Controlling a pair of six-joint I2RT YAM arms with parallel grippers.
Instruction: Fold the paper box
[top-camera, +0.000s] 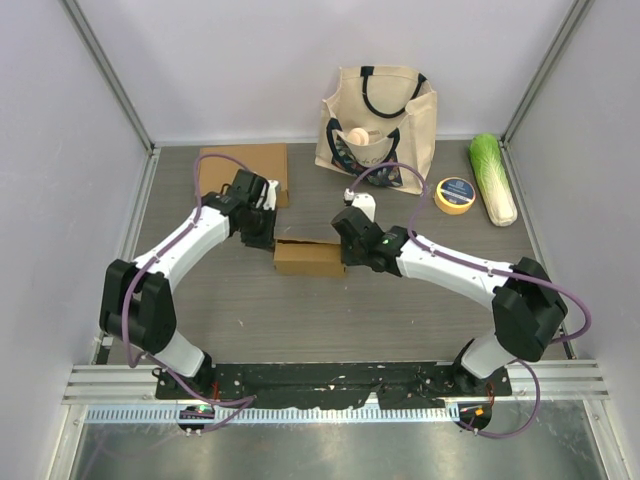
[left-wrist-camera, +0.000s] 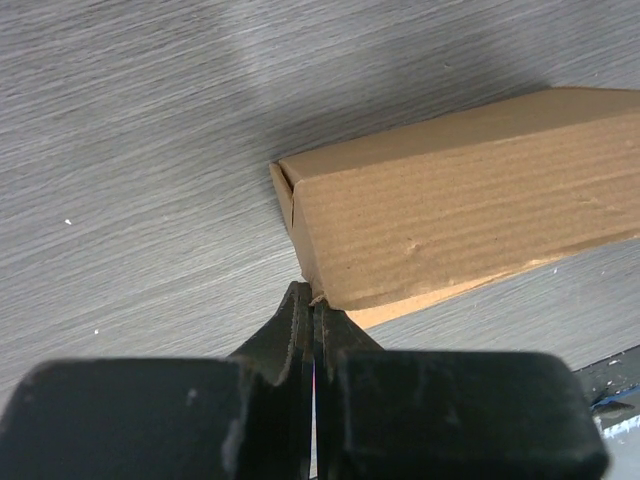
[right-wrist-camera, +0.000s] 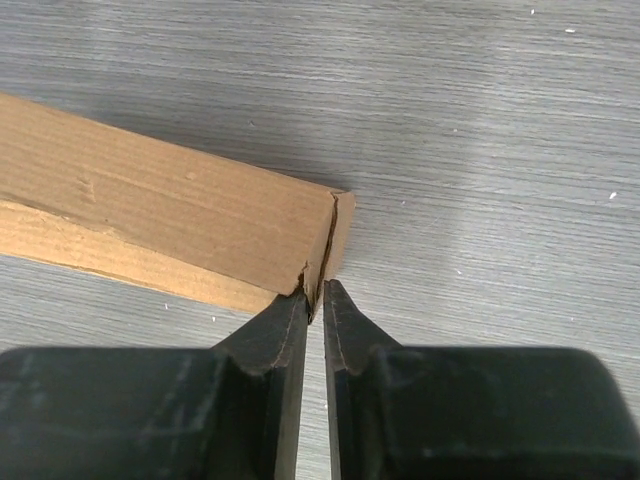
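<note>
The brown paper box lies partly open on the table between my two arms. My left gripper is at its left end. In the left wrist view that gripper is shut, its tips pinching a sliver of card at the lower corner of the box. My right gripper is at the right end. In the right wrist view its jaws stand a narrow gap apart, with the edge of the end flap of the box just at their tips.
A flat sheet of cardboard lies behind the left arm. A canvas tote bag stands at the back, with a roll of yellow tape and a napa cabbage to its right. Walls close in both sides.
</note>
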